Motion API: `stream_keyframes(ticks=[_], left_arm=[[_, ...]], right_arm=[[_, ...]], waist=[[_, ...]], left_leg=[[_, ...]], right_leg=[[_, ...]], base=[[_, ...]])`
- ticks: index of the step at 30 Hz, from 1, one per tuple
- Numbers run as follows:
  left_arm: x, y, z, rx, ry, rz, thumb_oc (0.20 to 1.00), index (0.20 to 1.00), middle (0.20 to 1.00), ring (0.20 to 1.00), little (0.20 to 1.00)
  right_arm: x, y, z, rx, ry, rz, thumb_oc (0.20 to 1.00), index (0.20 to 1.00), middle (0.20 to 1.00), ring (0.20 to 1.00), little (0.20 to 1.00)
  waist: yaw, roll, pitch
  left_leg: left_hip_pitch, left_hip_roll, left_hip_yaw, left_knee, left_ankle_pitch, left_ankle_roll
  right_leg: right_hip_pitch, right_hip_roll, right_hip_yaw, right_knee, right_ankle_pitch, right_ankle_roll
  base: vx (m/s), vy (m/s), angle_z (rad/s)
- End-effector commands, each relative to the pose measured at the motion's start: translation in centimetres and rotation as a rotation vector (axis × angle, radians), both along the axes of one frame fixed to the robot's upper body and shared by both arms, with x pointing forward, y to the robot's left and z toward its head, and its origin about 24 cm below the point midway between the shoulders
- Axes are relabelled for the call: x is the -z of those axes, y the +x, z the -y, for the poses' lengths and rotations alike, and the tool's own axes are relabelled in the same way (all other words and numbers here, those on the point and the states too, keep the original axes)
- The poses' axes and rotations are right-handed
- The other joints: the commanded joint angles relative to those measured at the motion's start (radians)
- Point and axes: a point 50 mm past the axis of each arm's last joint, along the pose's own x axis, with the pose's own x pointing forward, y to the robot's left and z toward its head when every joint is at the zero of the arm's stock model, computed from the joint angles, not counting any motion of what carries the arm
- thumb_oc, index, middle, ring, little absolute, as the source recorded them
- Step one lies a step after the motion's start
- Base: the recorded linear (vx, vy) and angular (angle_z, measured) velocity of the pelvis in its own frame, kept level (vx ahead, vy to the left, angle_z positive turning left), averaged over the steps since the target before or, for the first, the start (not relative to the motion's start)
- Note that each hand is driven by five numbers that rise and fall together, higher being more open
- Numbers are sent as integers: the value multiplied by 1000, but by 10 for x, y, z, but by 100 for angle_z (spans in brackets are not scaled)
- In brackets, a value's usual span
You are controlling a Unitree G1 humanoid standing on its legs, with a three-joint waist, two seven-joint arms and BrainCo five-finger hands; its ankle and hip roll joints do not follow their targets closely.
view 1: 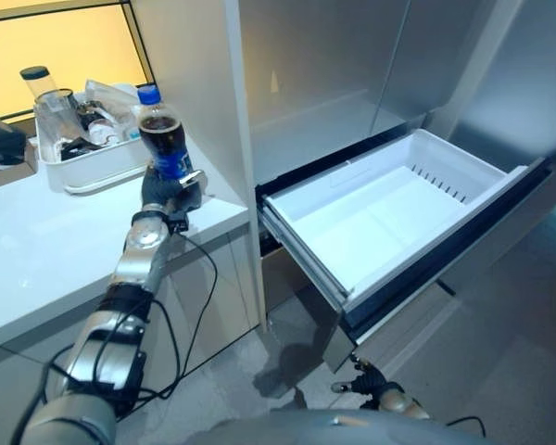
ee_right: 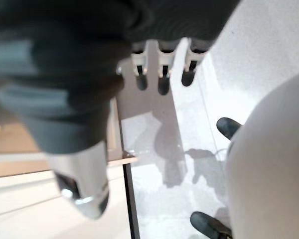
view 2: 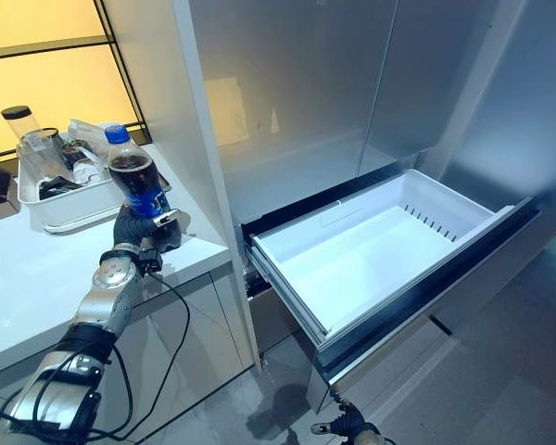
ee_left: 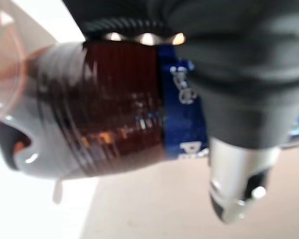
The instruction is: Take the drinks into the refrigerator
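Dark cola bottle (view 1: 160, 132) sits upright between the left hand's open fingers; the white drawer (view 1: 389, 218), open well off to its side, holds nothing yet; the right hand (view 1: 369, 382) hangs low, fingers relaxed.

The left hand (view 1: 170, 193) is covering the lower part of the cola bottle (view 1: 160, 139), so its base is not showing. In the left wrist view the bottle's cap is running off the edge. The items in the white tray (view 1: 93, 171) are crowding together, too small to tell apart. The right hand (view 1: 375, 385) is being cut off by the bottom edge.
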Motion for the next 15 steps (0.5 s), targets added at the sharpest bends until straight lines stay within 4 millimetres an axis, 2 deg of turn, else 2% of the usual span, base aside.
stream_keyframes(ticks=[1, 2, 3, 7, 8, 9, 11, 15], left_arm=[[-56, 31, 6, 8, 46, 108, 1000, 1000, 1000, 1000, 1000], [-56, 32, 7, 12, 62, 97, 539, 539, 539, 539, 539], [-58, 33, 11, 19, 50, 115, 200, 200, 200, 200, 200], [-54, 28, 22, 53, -2, 159, 200, 200, 200, 200, 200], [-51, 22, 35, 102, -13, 197, 200, 200, 200, 200, 200], [-49, 17, 40, 125, -45, 220, 200, 200, 200, 200, 200], [-43, 3, 53, 183, -80, 268, 200, 200, 200, 200, 200], [-24, -35, 63, 273, -156, 304, 200, 200, 200, 200, 200]], right_arm=[[1, 1, -3, -37, -11, -4, 1000, 1000, 1000, 1000, 1000], [1, 2, -2, -30, -11, 0, 1000, 1000, 1000, 1000, 1000], [1, 2, -3, -23, -9, -1, 1000, 1000, 1000, 1000, 1000], [0, 3, -1, 3, -8, 13, 1000, 1000, 1000, 1000, 1000], [-1, 5, 1, 25, -8, 18, 1000, 1000, 1000, 1000, 1000], [-1, 5, 2, 44, -7, 19, 1000, 1000, 1000, 1000, 1000], [-1, 5, 7, 125, 1, 25, 1000, 1000, 1000, 1000, 1000], [-1, 2, 25, 389, 25, 35, 1000, 1000, 1000, 1000, 1000]], waist=[[-24, 17, 28], [-27, 17, 29], [-28, 17, 29], [-29, 15, 33], [-25, 12, 36], [-22, 10, 39], [-15, 6, 44], [4, -1, 55]], left_leg=[[12, -79, 25, 2, -87, 67], [12, -79, 26, 2, -87, 67], [11, -79, 27, 2, -86, 67], [8, -78, 27, 2, -85, 67], [4, -78, 27, 2, -83, 68], [2, -78, 26, 2, -82, 69], [-2, -78, 21, 2, -82, 71], [-9, -77, 15, 2, -83, 74]], right_leg=[[38, 17, -9, 65, -55, 40], [37, 17, -8, 65, -54, 40], [36, 18, -7, 65, -54, 40], [32, 18, -5, 65, -52, 40], [29, 17, -3, 65, -50, 40], [27, 16, -5, 66, -50, 40], [26, 16, -6, 65, -49, 38], [21, 13, -9, 63, -47, 36]], base=[[9, -2, -7], [7, 0, -10], [6, -4, -9], [-4, -8, -5], [0, 0, 0], [0, 0, 0], [0, 0, 0], [-16, 4, 0]])
